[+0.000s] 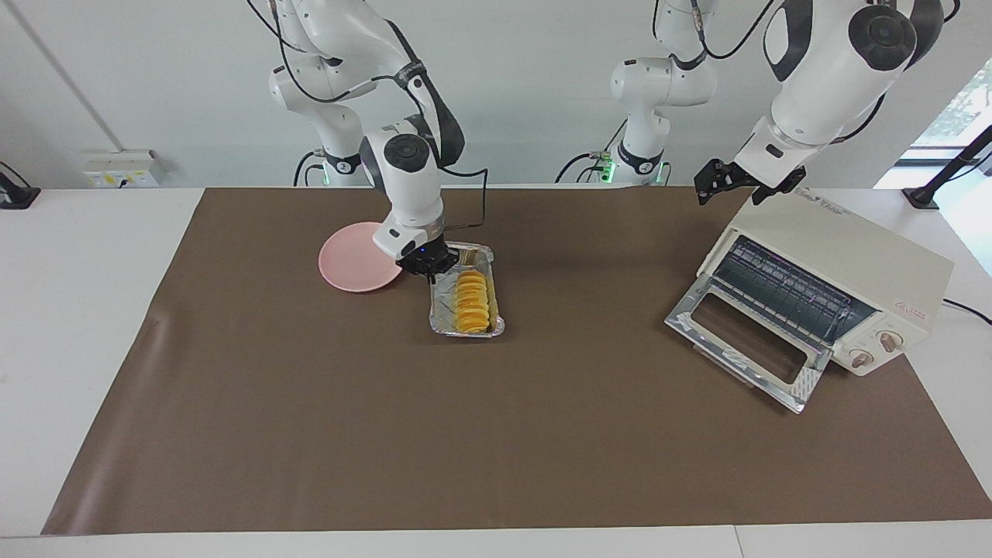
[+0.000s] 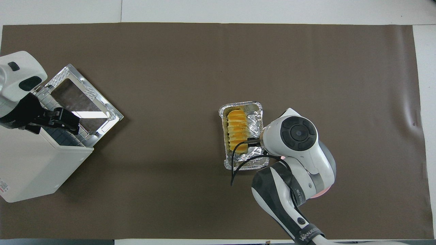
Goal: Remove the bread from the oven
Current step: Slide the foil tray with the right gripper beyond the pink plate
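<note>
The yellow-orange bread (image 1: pixel 471 301) (image 2: pixel 237 131) lies in a crinkled silver foil tray (image 1: pixel 444 324) (image 2: pixel 254 117) on the brown mat, beside the pink plate (image 1: pixel 349 263). My right gripper (image 1: pixel 428 270) is low at the tray's end nearer to the robots, at its rim next to the plate; in the overhead view its own wrist covers it. The cream-white oven (image 1: pixel 845 256) (image 2: pixel 37 170) stands at the left arm's end of the table with its glass door (image 1: pixel 744 341) (image 2: pixel 81 98) dropped open and the rack bare. My left gripper (image 1: pixel 717 182) (image 2: pixel 69 120) hangs in the air over the oven's top.
The brown mat (image 1: pixel 310 434) covers most of the table, with white table edge around it. The right arm's cable (image 2: pixel 238 163) loops over the foil tray. A power cord (image 1: pixel 969 308) runs from the oven.
</note>
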Robot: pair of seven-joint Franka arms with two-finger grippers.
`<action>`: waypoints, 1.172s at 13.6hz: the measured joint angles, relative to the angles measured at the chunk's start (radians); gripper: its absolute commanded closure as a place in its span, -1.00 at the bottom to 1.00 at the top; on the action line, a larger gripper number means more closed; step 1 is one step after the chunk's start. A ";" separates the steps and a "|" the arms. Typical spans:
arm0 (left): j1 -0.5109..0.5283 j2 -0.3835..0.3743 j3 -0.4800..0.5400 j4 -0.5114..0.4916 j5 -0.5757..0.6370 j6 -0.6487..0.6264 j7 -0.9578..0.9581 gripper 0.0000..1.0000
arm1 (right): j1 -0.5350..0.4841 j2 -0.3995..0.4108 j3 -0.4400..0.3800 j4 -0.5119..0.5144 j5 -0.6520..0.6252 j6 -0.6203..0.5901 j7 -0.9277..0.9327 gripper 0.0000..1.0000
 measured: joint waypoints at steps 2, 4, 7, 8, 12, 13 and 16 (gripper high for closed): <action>0.001 0.000 0.006 0.000 0.000 0.002 0.034 -1.00 | -0.095 -0.004 -0.004 0.059 0.079 -0.054 -0.108 1.00; 0.002 0.000 0.021 0.001 0.000 0.012 0.045 -1.00 | -0.236 -0.002 -0.010 0.078 0.131 -0.058 -0.258 1.00; 0.005 0.005 0.033 0.000 0.000 0.028 0.056 -1.00 | -0.412 0.023 -0.017 0.077 0.146 -0.016 -0.427 1.00; 0.005 0.009 0.034 0.000 0.000 0.028 0.056 -1.00 | -0.437 0.041 -0.017 0.076 0.147 0.018 -0.440 1.00; 0.012 0.023 0.037 -0.002 0.000 0.040 0.061 -1.00 | -0.443 0.119 -0.008 0.073 0.147 0.090 -0.443 1.00; 0.015 0.027 0.037 -0.008 0.000 0.042 0.062 -1.00 | -0.443 0.127 -0.005 0.067 0.147 0.099 -0.453 1.00; 0.017 0.032 0.035 -0.016 0.000 0.042 0.064 -1.00 | -0.448 0.129 -0.008 0.045 0.147 0.106 -0.498 -0.23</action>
